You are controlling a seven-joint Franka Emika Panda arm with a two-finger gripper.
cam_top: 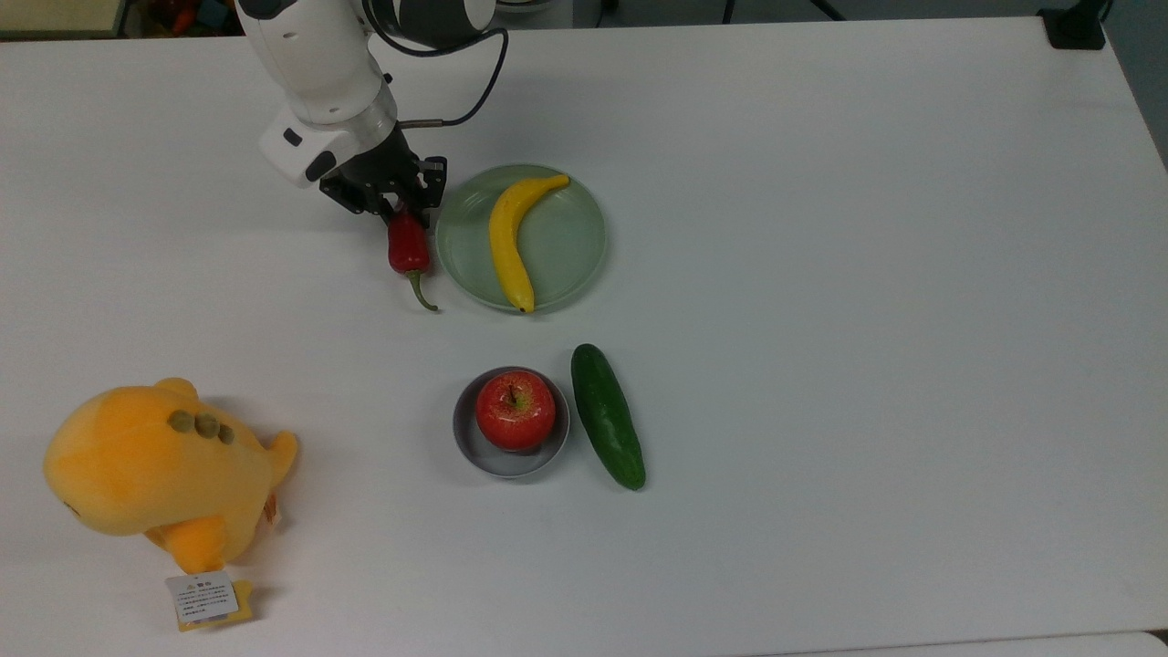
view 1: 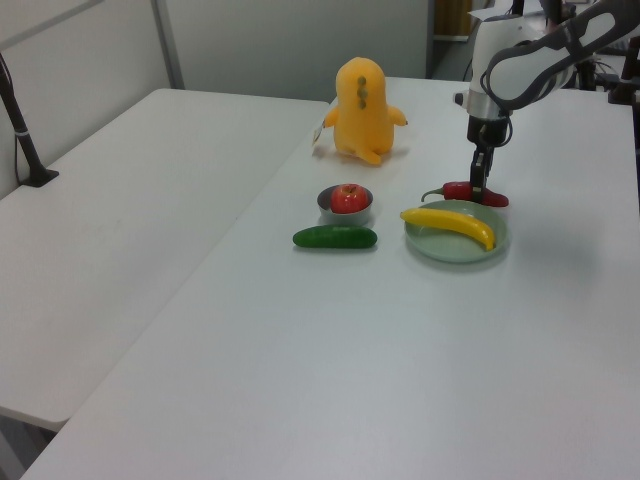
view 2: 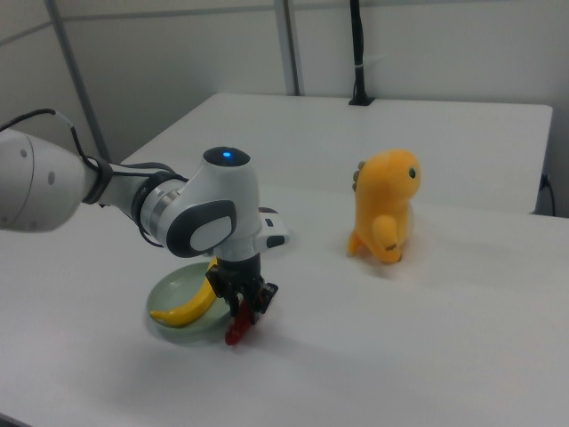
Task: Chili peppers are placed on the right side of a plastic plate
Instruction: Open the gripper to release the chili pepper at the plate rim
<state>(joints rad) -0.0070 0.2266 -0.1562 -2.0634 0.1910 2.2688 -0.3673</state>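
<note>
The gripper (cam_top: 398, 212) is pinching the middle of the chili pepper (cam_top: 407, 251), which hangs low over the table (cam_top: 821, 274) just beside the pale green plastic plate (cam_top: 566, 246), on the top view's left of its rim. A banana (cam_top: 506, 237) lies on the plate. To finish the placement well, lower straight down until the chili rests on the table, keep it clear of the rim, then spread the fingers and lift vertically so the stem is not dragged.
</note>
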